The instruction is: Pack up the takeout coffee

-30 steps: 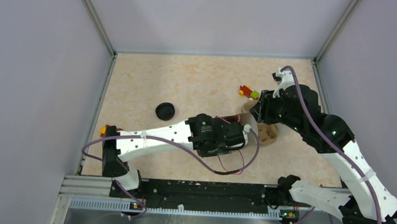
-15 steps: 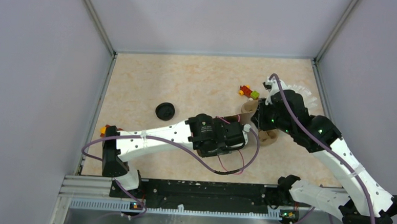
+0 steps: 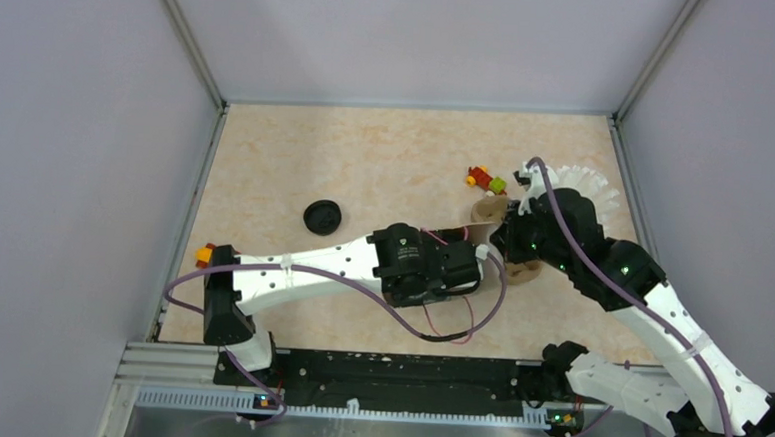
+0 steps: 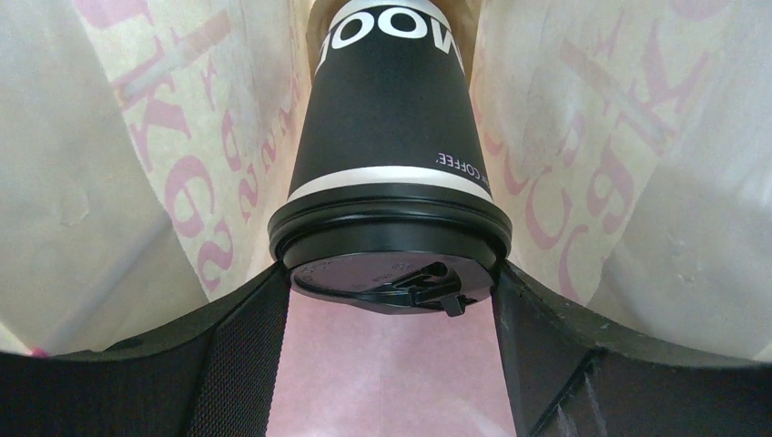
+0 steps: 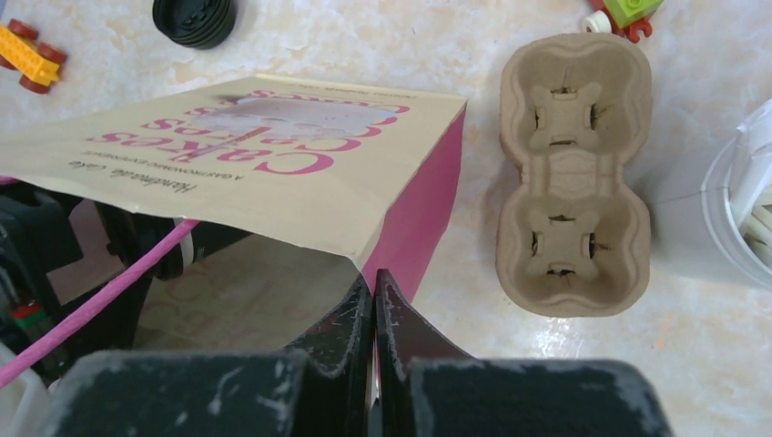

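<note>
Clamping the cup (image 4: 387, 137) at its stiff lid rim, left gripper (image 4: 390, 284) spares the likely light, crushable wall; right gripper (image 5: 374, 278) pinches the bag (image 5: 273, 177).

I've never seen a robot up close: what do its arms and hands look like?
Both the left arm and the right arm are slim white tubes dotted with small holes, joined by chunky black joints. A purple cable loops loosely along each. Green lights dot the right one. The right hand has two black, scuffed fingers.
</note>
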### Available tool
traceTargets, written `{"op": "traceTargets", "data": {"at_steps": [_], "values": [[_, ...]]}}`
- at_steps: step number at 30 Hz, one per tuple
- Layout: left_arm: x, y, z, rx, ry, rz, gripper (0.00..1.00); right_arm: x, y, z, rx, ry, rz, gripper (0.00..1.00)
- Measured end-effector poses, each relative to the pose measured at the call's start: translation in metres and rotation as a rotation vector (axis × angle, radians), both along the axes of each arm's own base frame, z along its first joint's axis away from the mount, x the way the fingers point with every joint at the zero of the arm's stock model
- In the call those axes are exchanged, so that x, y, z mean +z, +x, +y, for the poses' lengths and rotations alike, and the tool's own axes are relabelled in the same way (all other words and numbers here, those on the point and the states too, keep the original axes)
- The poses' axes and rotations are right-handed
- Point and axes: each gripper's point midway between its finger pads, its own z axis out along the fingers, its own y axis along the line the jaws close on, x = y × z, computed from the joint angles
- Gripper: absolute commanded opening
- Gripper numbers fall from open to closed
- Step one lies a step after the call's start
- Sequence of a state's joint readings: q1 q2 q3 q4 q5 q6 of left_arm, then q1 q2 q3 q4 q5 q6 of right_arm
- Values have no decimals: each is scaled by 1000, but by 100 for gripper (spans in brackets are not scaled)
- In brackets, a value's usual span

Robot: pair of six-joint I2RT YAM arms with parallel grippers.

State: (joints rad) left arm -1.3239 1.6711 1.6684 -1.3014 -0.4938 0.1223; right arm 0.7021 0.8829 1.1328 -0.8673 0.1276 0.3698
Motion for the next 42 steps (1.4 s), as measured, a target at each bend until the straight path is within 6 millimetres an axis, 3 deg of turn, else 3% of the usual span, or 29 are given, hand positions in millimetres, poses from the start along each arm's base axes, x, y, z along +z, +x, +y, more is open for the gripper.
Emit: {"op": "traceTargets", "data": {"at_steps": [14,30,42], "values": [[-5,1,0,-7,32,-3,48,-3,-5,6,83,5,-36,0],[-19,0,-22,-49,89,0,51,-11,-9,-1,80,-14,-29,0],[-20,-5,-11,10,107,-3,50,-17,-4,8,91,-12,-6,0]]}}
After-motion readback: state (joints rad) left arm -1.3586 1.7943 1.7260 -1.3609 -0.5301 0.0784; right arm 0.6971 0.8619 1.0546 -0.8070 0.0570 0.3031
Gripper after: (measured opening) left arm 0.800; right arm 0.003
